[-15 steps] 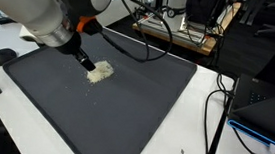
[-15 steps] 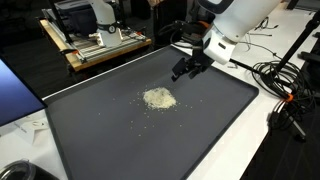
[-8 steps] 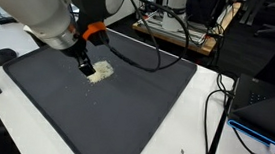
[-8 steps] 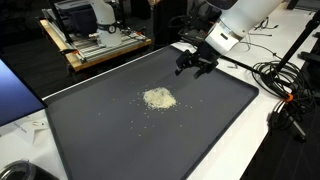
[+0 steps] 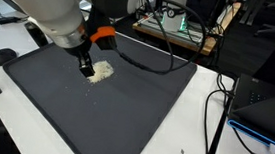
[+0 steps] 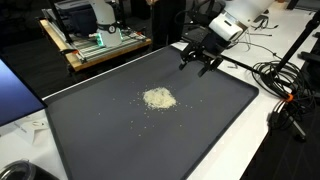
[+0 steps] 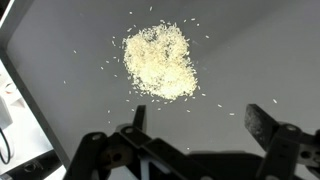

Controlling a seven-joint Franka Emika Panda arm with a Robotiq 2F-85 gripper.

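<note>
Grain pile [image 6: 158,98] sits approx. mid-mat, a shade toward the far edge, w/ stray grains scattered round it. Same shape & spot as a sec ago, so nothing has disturbed it. In the wrist view the grain pile [image 7: 160,62] lies at 11 o'clock from the gap betw. the fingers, clear of both, w/ bare mat between.

Gripper [image 6: 196,67] is released: jaws spread wide, nothing betw. them. The wrist view shows the same, gripper [image 7: 200,128] empty. Over the last sec it has lifted & drifted off. It was low at the pile's 2 o'clock; now it's higher & further out at 1–2 o'clock, near the mat's far rim. In an exterior view the gripper [image 5: 85,66] overlaps the pile's 9 o'clock side, prob. line of sight only, no contact.

Judgement: the arm is backing off, not closing in. Pile untouched, no grasp made.

Dark mat [image 6: 90,140] lies on a white table [image 6: 250,150]. Beyond it, wooden rack [image 6: 100,48] w/ gear at 11 o'clock and cables [image 6: 275,72] at 3 o'clock.
</note>
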